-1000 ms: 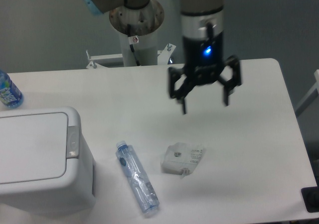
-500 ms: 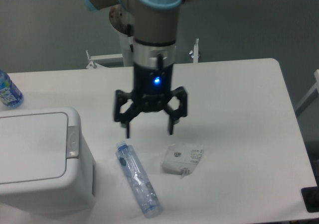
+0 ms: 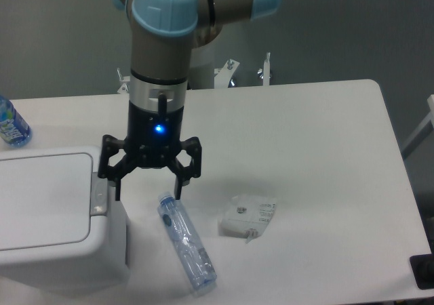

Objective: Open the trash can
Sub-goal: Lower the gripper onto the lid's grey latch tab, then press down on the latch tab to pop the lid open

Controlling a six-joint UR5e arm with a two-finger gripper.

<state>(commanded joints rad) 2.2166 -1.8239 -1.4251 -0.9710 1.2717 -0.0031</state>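
The trash can [image 3: 47, 217] is a large white boxy bin at the front left of the table, its flat lid shut. Its small grey push-button [image 3: 99, 200] sits on the right rim. My gripper [image 3: 148, 190] hangs open and empty just right of the bin, pointing down. Its left finger [image 3: 116, 186] is just right of the button; I cannot tell if it touches. Its right finger is above the top of a bottle lying on the table.
A clear plastic bottle [image 3: 186, 242] lies on the table right of the bin. A white packet [image 3: 248, 216] lies further right. A blue-labelled bottle [image 3: 11, 125] stands at the far left edge. The arm's base post [image 3: 200, 68] stands behind the table.
My gripper has moved left and a little down, from over the table's middle to the bin's right rim. It stayed open. The bin's lid has not moved.
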